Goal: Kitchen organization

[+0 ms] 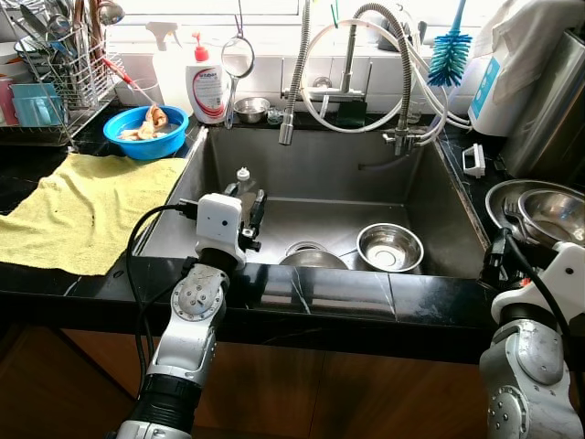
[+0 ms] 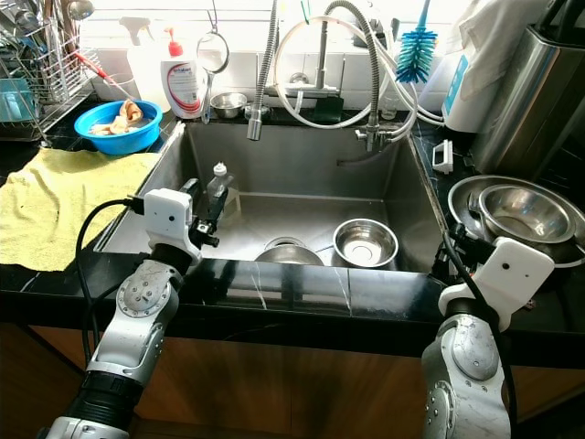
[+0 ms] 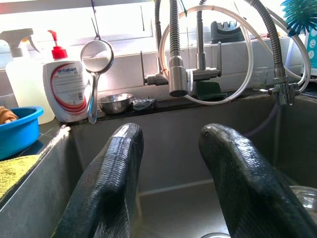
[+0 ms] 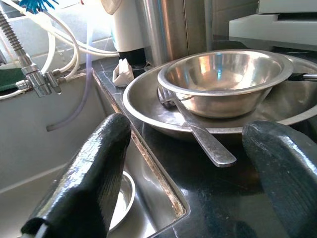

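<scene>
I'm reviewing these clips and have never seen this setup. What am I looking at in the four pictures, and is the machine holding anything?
This is a humanoid robot standing at a kitchen sink. The two wide pictures come from a camera on its head, looking down. The other two come from cameras on its wrists, looking along each gripper's two black fingers.

The left gripper reaches over the sink's front edge; its fingers are apart with nothing between them. The right gripper sits open over the counter beside a metal bowl stacked in a wider dish, with a fork leaning out.

In the sink lies another small bowl. To the left are a yellow cloth, a blue bowl and a soap bottle.
</scene>
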